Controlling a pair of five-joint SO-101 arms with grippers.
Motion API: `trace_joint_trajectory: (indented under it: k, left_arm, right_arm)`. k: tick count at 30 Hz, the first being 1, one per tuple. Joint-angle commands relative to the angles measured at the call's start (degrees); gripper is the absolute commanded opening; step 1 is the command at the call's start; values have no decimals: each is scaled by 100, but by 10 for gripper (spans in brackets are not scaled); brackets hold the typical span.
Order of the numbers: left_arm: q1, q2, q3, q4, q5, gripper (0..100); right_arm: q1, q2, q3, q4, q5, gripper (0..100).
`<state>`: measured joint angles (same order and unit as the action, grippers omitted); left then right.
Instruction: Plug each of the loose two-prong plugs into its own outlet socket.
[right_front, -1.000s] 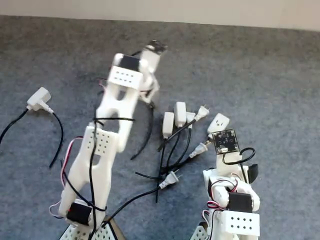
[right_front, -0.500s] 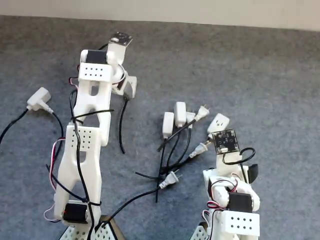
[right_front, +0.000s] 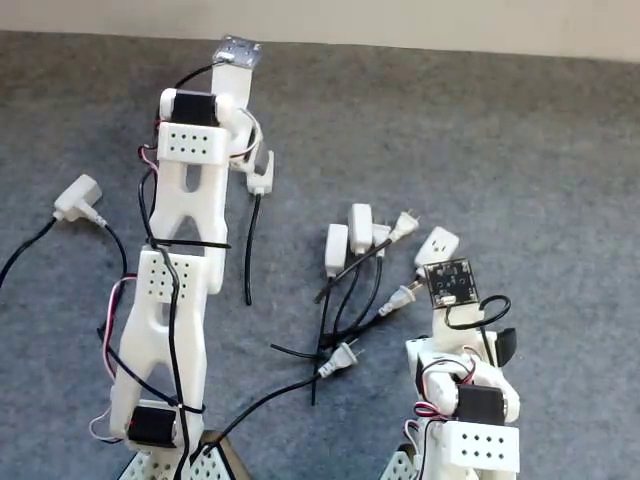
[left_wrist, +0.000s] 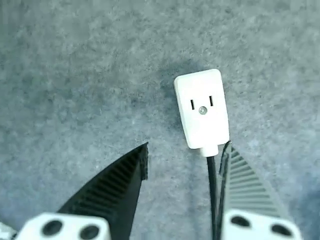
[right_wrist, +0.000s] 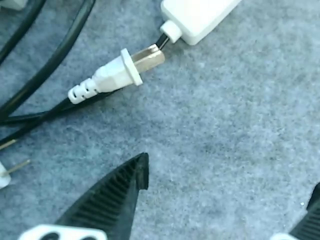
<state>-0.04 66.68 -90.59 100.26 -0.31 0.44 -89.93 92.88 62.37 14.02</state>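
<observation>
A white socket (left_wrist: 201, 107) lies face up on the grey carpet just ahead of my left gripper (left_wrist: 185, 150), which stands open. Its black cord (left_wrist: 214, 190) runs back along the inside of the pale finger (left_wrist: 245, 185). From above, this gripper (right_front: 258, 175) is at the back left, the cord (right_front: 250, 250) trailing toward the front. My right gripper (right_wrist: 230, 175) is open above bare carpet. A white two-prong plug (right_wrist: 117, 72) lies ahead of it, its prongs at the cord end of a white socket (right_wrist: 197, 15), not inserted.
A cluster of white sockets (right_front: 337, 248) and plugs (right_front: 403, 225) with tangled black cords fills the middle. One more plug (right_front: 340, 358) lies nearer the front. A lone socket (right_front: 78, 198) with a plug in it sits at the far left.
My left arm has shifted a little back and left, taking the socket and its cord along. The right arm has not moved.
</observation>
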Motion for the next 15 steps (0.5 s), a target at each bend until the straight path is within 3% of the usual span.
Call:
trace_joint_trajectory:
  k: [1,5,15]
  left_arm:
    - [145,-189,-242,-26,624,282]
    - [171,-171,-233,-44,607,302]
    - [347,435,532,-1046,484,306]
  right_arm:
    - [-66,-22,-22,-154,-26,461]
    - [-66,-22,-22,-154,-35,461]
    - [-66,-22,-13,-154,-44,461]
